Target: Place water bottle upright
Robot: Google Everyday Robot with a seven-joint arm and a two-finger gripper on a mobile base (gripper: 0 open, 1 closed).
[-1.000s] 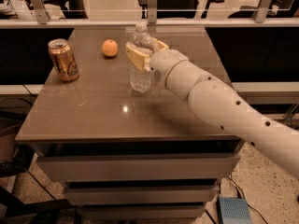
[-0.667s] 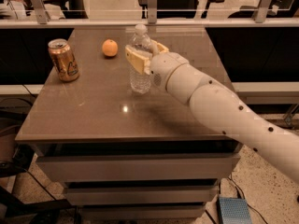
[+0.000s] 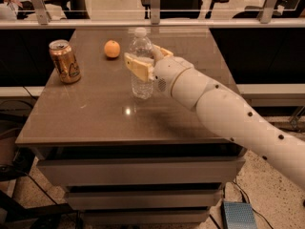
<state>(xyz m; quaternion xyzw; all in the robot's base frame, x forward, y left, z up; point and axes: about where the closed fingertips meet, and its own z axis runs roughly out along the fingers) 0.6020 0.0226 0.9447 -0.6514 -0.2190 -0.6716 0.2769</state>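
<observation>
Water bottle [image 3: 142, 84] stands upright on the desk [image 3: 105, 109], base on the surface, near centre. Claw [image 3: 148, 61] opens around the bottle at mid-height, one finger in front and one behind, arm reaching in from the right. Gold drink can [image 3: 65, 61] stands at far left. An orange [image 3: 112, 48] lies between can and bottle, further back.

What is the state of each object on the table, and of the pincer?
water bottle: upright, standing on the table, cap on.
pincer: opening around the water bottle's middle.
gold can: upright, apart from the pincer.
orange: whole, lying loose on the table.
</observation>
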